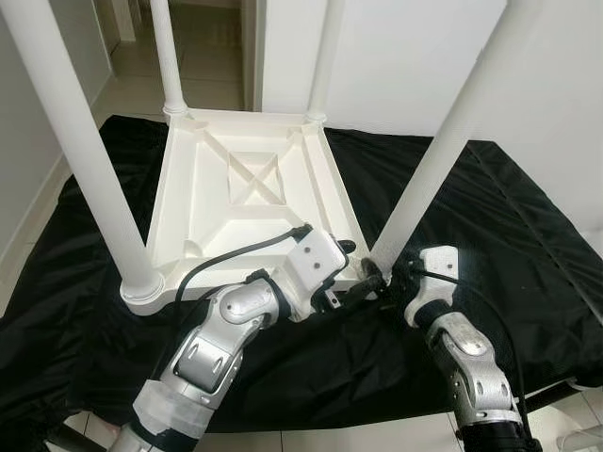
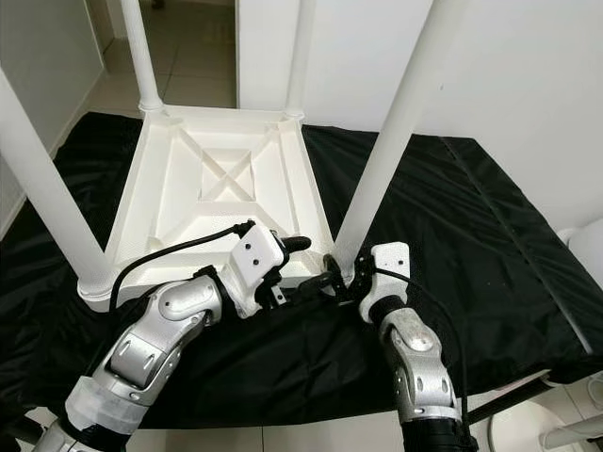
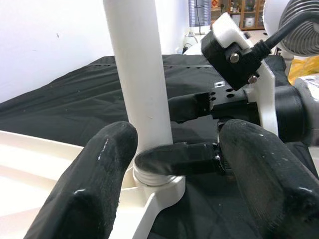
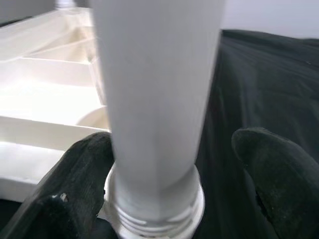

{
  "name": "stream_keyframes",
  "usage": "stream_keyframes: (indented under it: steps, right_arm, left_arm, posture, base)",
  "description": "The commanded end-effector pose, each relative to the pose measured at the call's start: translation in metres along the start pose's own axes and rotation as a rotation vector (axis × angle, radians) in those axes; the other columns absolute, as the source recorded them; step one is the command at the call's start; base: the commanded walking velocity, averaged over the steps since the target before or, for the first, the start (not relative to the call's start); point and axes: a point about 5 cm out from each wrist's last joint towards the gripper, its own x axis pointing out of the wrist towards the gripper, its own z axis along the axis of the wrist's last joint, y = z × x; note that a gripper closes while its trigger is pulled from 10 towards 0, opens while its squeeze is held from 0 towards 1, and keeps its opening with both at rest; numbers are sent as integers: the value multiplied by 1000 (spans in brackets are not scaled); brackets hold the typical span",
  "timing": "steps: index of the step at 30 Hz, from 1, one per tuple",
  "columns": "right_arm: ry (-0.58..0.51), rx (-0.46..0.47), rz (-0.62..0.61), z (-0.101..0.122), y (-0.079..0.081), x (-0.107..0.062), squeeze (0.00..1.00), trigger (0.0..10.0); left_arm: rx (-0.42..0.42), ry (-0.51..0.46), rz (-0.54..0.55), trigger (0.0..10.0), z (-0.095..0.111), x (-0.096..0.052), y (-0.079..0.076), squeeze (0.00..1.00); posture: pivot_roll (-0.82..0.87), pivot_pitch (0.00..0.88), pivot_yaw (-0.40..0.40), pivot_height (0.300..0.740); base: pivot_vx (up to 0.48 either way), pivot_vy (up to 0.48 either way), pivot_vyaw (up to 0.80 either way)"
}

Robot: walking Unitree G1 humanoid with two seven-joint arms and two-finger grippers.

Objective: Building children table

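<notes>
Upturned tabletop (image 1: 247, 202) on black cloth (image 1: 509, 245); right gripper (image 1: 381, 280) straddles fourth leg (image 1: 443, 155) at its socket, fingers apart; left gripper (image 3: 172, 169) open beside. Next: screw leg home.

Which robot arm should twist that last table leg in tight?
Probably the right gripper: its fingers already straddle the near-right table leg just above the threaded base. The left gripper sits beside that corner of the white tabletop, open.

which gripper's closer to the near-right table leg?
Right. The right gripper straddles the leg at its base; the left gripper sits just beside that base.
</notes>
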Motion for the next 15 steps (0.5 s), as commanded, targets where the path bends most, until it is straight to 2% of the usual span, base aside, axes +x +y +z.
stream_keyframes:
  steps: [1, 4, 10, 13, 14, 15]
  right_arm:
    - [-8, -15, 34, 1, -5, 3, 0, 10000]
    - [-10, -31, 62, 2, -6, 6, 0, 10000]
    - [7, -79, 283, 6, 2, 36, 0, 10000]
    - [34, -88, 322, 4, 4, 41, 0, 10000]
    - [51, -97, 349, 2, 4, 43, 0, 9294]
    - [51, -97, 349, 2, 4, 43, 0, 9294]
  left_arm:
    - [17, -2, 4, 10000, 2, 2, 0, 0]
    - [18, -2, 4, 10000, 2, 2, 0, 0]
    - [25, -3, -2, 10000, 1, 4, 0, 0]
    - [29, -5, -1, 10000, 2, 5, 0, 0]
    - [30, -6, 2, 10000, 2, 5, 1, 0]
    - [30, -6, 2, 10000, 2, 5, 1, 0]
  posture:
    - [-19, 0, -84, 740]
    - [-21, 0, -78, 740]
    - [-19, 0, -67, 740]
    - [-16, 0, -69, 740]
    - [-14, 0, -70, 740]
    - [-14, 0, -70, 740]
  base:
    - [0, 0, 0]
    - [0, 0, 0]
    - [0, 0, 0]
    - [0, 0, 0]
    - [0, 0, 0]
    - [0, 0, 0]
